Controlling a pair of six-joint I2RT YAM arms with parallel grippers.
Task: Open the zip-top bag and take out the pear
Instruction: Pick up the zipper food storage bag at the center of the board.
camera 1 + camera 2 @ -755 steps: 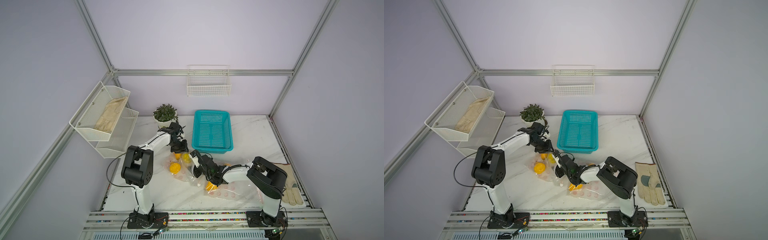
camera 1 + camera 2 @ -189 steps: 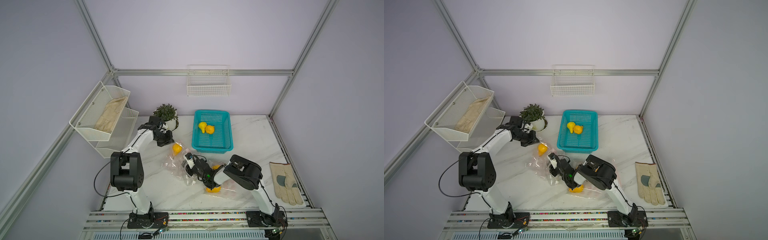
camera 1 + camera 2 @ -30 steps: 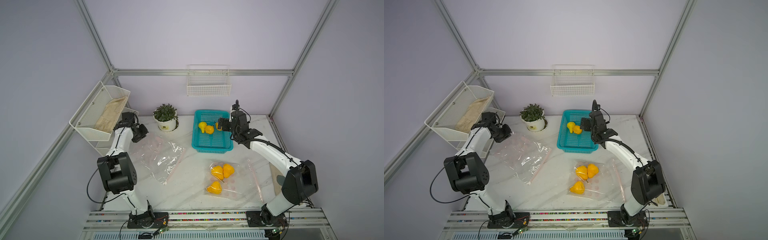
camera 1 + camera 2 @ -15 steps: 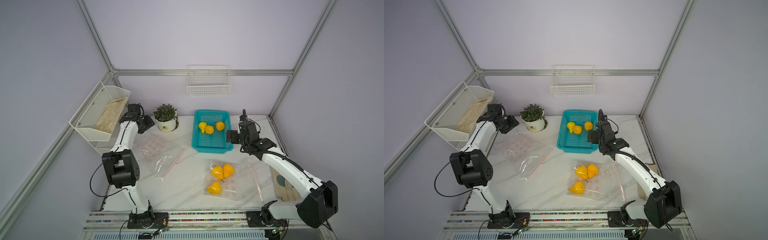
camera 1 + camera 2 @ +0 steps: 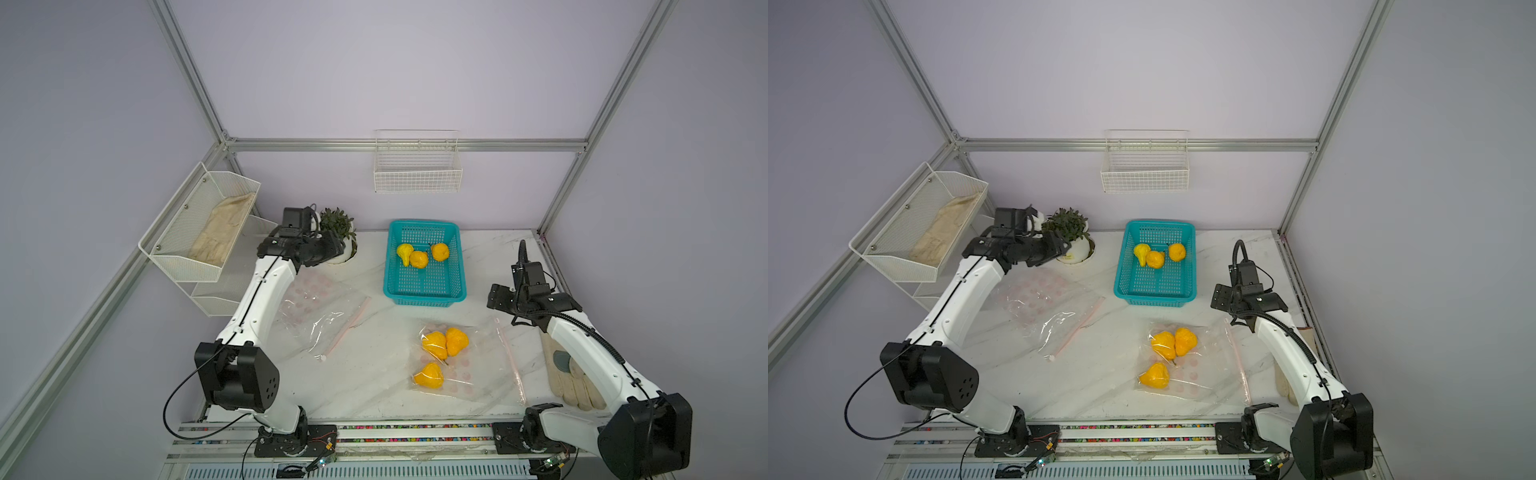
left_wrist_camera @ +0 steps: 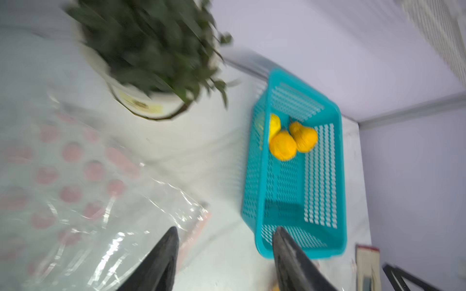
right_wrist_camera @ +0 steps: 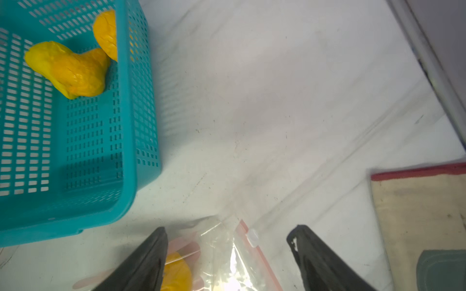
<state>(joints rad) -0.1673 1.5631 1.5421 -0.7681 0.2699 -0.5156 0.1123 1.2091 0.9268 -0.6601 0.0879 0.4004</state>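
Pears (image 5: pixel 441 348), lumpy and yellow, are being enclosed by a crinkly clear zip-top bag (image 5: pixel 486 374) lying on the marble table (image 5: pixel 374 382); others are being cradled in a teal mesh basket (image 5: pixel 424 293). Left gripper (image 6: pixel 225 230) and right gripper (image 7: pixel 228 229) are being shown spread wide, empty, in the wrist views.

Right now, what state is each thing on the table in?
left gripper, open, empty.
right gripper, open, empty.
bag by left arm, empty, lying flat.
bag by right arm, flat, three pears inside.
basket, upright, three more pears inside.
potted plant, upright.
glove, lying flat.
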